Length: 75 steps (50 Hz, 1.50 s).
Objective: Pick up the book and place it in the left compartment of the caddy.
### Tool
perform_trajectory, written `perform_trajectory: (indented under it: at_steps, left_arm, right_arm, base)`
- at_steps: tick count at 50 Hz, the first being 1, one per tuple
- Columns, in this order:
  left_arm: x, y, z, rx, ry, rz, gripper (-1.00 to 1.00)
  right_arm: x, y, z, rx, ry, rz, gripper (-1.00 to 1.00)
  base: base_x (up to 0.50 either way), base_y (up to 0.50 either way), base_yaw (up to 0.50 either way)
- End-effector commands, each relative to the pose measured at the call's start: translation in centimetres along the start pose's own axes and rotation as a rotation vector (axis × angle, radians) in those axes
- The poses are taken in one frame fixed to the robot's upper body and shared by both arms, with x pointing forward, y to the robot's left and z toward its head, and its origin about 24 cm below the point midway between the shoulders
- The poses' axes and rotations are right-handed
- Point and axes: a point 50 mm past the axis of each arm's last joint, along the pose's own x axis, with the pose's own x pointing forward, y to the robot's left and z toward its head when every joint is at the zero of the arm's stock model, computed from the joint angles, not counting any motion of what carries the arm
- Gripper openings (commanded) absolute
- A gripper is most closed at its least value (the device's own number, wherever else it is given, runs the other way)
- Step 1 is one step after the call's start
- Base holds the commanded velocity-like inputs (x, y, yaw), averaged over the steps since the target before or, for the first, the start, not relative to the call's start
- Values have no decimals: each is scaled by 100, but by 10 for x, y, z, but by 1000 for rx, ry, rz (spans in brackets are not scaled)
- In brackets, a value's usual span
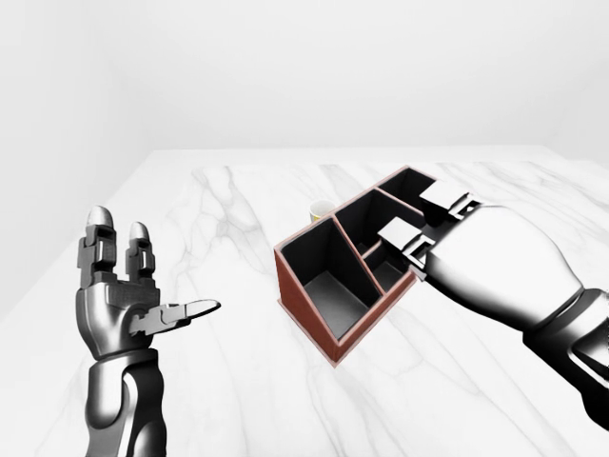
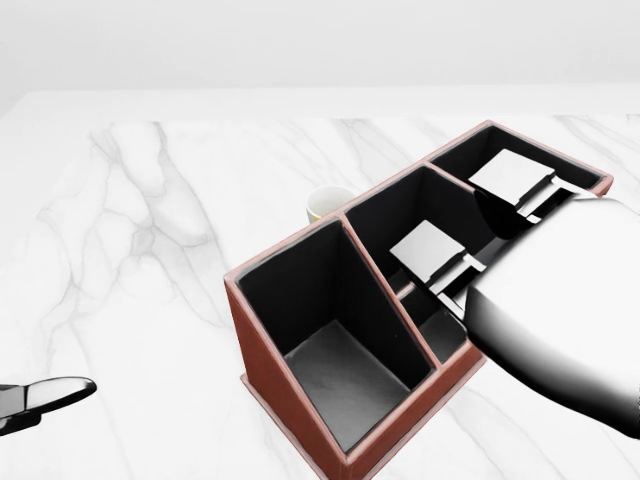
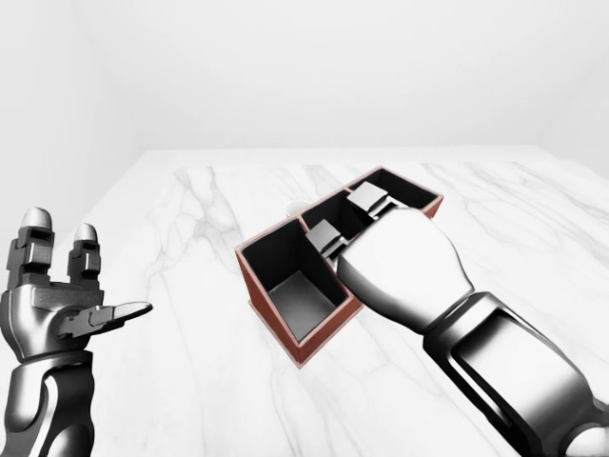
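Over on the left of the left-eye view, the left hand (image 1: 128,300) is held up over the marble table (image 1: 219,381), palm showing, fingers spread wide and the thumb poking out sideways — nothing in it. In the head view only a dark sliver of it shows at the bottom left edge.

Middle of the table sits the caddy (image 2: 290,385), reddish-brown outside and black inside, set at an angle with three compartments in a row. The left compartment (image 2: 335,345) has only its grey floor showing. Just past the caddy's top-left wall a small cup (image 2: 328,203) with a pale yellowish rim peeks out.

On the right, the right hand (image 2: 480,225) hangs over the middle and right compartments — its flat fingertips (image 2: 427,246) stand apart, nothing between them.

The book doesn't show up in any view, so can't say where it is.
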Motion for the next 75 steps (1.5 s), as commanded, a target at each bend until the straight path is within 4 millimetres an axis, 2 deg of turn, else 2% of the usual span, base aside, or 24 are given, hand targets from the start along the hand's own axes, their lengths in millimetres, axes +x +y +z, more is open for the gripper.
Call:
perform_trajectory:
  at_steps: [1, 14, 17, 20, 26, 40, 46, 54, 61, 68, 75]
  left_arm:
    - [0, 0, -1, 1, 5, 0, 100]
    - [0, 0, -2, 3, 7, 0, 100]
    - [0, 0, -2, 2, 9, 2, 100]
    - [0, 0, -2, 6, 10, 2, 100]
    - [1, -1, -4, 6, 16, 2, 100]
    - [0, 0, -2, 5, 9, 2, 100]
    - [1, 0, -3, 5, 11, 3, 100]
    - [1, -1, -3, 5, 13, 1, 100]
    - [1, -2, -4, 6, 14, 1, 100]
    - [1, -2, -3, 6, 9, 2, 100]
    - [1, -2, -3, 6, 9, 2, 100]
  right_arm:
    - [12, 3, -6, 24, 48, -28, -100]
    - [25, 6, -6, 69, 48, -42, -100]
    - [29, 15, -14, 76, 103, -7, -100]
    - [30, 13, -15, 114, 98, -23, -100]
    - [32, 23, -19, 162, 147, -6, -100]
    - [38, 19, -1, 118, 72, -15, -100]
    - [36, 11, 1, 120, 31, -48, -100]
    - [30, 6, -7, 189, 41, -84, -100]
    - [20, -6, -16, 284, 16, -162, -100]
    - [20, 3, -20, 373, 9, -135, -100]
    - [21, 1, -17, 415, -33, -151, -100]
  base:
    - [0, 0, 0]
    - [0, 0, 0]
    - [0, 0, 0]
    - [0, 0, 0]
    - [0, 0, 0]
    - [0, 0, 0]
    - [0, 0, 0]
    - [0, 0, 0]
    - [0, 0, 0]
    - [0, 0, 0]
    - [0, 0, 0]
